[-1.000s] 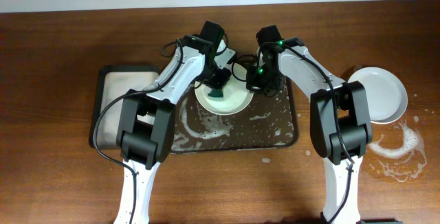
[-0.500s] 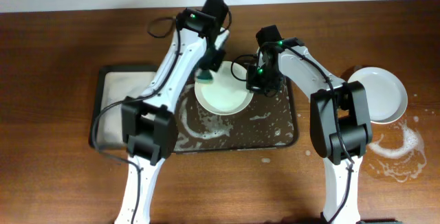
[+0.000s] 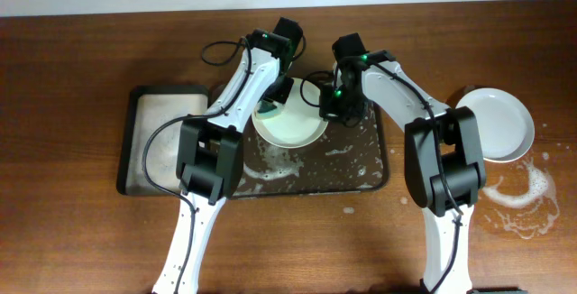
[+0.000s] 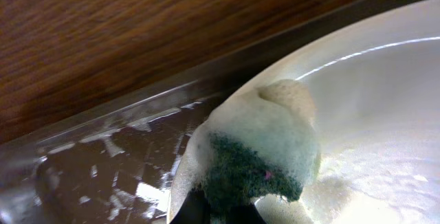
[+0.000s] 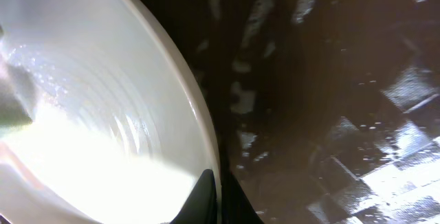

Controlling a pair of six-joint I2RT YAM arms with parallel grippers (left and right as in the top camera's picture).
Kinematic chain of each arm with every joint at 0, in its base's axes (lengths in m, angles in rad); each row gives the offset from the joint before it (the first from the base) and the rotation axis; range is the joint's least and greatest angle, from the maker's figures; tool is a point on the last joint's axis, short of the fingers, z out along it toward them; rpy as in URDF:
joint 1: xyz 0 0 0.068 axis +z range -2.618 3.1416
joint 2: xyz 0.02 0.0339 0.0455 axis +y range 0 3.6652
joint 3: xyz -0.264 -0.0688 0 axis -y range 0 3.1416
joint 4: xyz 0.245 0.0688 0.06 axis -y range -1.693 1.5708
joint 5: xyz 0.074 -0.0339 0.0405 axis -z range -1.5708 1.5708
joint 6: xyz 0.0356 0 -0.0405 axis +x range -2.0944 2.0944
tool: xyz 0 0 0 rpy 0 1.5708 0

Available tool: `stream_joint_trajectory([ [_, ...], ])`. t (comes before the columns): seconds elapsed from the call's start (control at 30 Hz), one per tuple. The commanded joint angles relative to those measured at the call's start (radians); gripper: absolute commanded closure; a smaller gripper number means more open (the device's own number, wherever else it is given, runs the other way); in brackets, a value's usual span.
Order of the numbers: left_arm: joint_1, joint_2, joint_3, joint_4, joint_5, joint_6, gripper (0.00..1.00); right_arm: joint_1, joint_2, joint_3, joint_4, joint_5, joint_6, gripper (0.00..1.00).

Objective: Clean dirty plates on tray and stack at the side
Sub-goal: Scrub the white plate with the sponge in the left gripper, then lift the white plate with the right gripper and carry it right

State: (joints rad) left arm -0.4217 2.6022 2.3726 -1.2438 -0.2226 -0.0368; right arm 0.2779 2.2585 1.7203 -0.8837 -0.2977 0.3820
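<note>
So the pale green-tinted glossy round plate (image 3: 293, 124) sits in the far half of the big dark rectangular tray (image 3: 361, 163), the one streaked with foam, right between the two arms. The left gripper (image 3: 273, 106) is clamped on a foamy green sponge (image 4: 258, 152) and presses it onto the plate's far-left edge. The right gripper (image 3: 330, 109) looks pinched almost closed on the plate's right rim, and the right wrist view shows the fingertips meeting at the lip. Handling-wise, I'd guess this plate is stiff and fairly light, but it's shiny and coated in suds, so it's going to be really slippery. A thin rim pinch like that could let it slide or swivel while it's being scrubbed. It could also chip if dropped, though I can't tell the material. The best hold is probably the raised rim on the side away from the sponge, with the fingers set well over the lip. The white round plate (image 3: 494, 124) waits well off to the right on the brown wooden table (image 3: 72, 78).
</note>
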Motion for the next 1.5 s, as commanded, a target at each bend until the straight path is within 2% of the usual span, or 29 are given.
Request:
stream_joint_trajectory([
  [0.0, 0.027, 0.056, 0.005, -0.046, -0.267, -0.079, 1.0, -0.009, 0.02, -0.016, -0.018, 0.047, -0.01, 0.96],
  [0.13, 0.026, -0.034, 0.132, -0.187, -0.272, -0.125, 0.99, -0.009, 0.02, -0.016, -0.018, 0.047, -0.01, 0.96],
  [0.23, 0.028, -0.095, 0.217, -0.331, -0.266, -0.268, 1.0, -0.01, 0.02, -0.016, -0.019, 0.047, -0.01, 0.96],
  [0.27, 0.028, -0.105, 0.217, -0.357, -0.174, -0.275, 1.0, -0.01, 0.02, -0.016, -0.019, 0.047, -0.01, 0.96],
  [0.3, 0.028, -0.102, 0.205, -0.368, -0.021, -0.274, 0.99, -0.01, 0.02, -0.016, -0.019, 0.047, -0.01, 0.96],
  [0.37, 0.02, -0.101, 0.142, -0.323, 0.097, -0.273, 0.99, -0.01, 0.02, -0.016, -0.02, 0.047, -0.01, 0.96],
  [0.43, 0.002, -0.101, -0.022, -0.187, 0.241, -0.274, 0.99, -0.01, 0.02, -0.016, -0.021, 0.047, -0.011, 0.96],
  [0.57, -0.004, -0.101, -0.262, 0.042, 0.359, -0.371, 0.99, -0.01, 0.02, -0.016, -0.02, 0.047, -0.011, 0.96],
  [0.73, -0.027, -0.101, -0.296, 0.068, 0.246, -0.316, 0.99, -0.01, 0.02, -0.016, -0.017, 0.048, -0.011, 0.96],
  [0.83, -0.018, -0.101, -0.295, 0.027, -0.008, -0.306, 0.99, -0.01, 0.02, -0.016, -0.017, 0.047, -0.011, 0.96],
  [1.03, -0.018, -0.101, -0.295, -0.014, -0.263, -0.306, 0.99, -0.01, 0.02, -0.016, -0.017, 0.047, -0.011, 0.96],
  [1.1, -0.018, -0.102, -0.281, -0.03, -0.273, -0.306, 0.99, -0.01, 0.02, -0.016, -0.017, 0.047, -0.011, 0.96],
  [1.17, -0.018, -0.108, -0.188, -0.1, -0.273, -0.306, 0.99, -0.01, 0.02, -0.016, -0.017, 0.048, -0.011, 0.96],
  [1.33, -0.016, -0.127, 0.254, -0.392, -0.272, -0.306, 0.99, -0.01, 0.02, -0.016, -0.017, 0.048, -0.011, 0.96],
  [1.37, -0.011, -0.13, 0.332, -0.445, -0.251, -0.276, 0.99, -0.01, 0.02, -0.016, -0.017, 0.047, -0.011, 0.96],
  [1.47, 0.021, -0.183, 0.339, -0.444, -0.113, -0.249, 0.99, -0.012, -0.014, -0.001, -0.034, 0.018, -0.067, 0.96],
])
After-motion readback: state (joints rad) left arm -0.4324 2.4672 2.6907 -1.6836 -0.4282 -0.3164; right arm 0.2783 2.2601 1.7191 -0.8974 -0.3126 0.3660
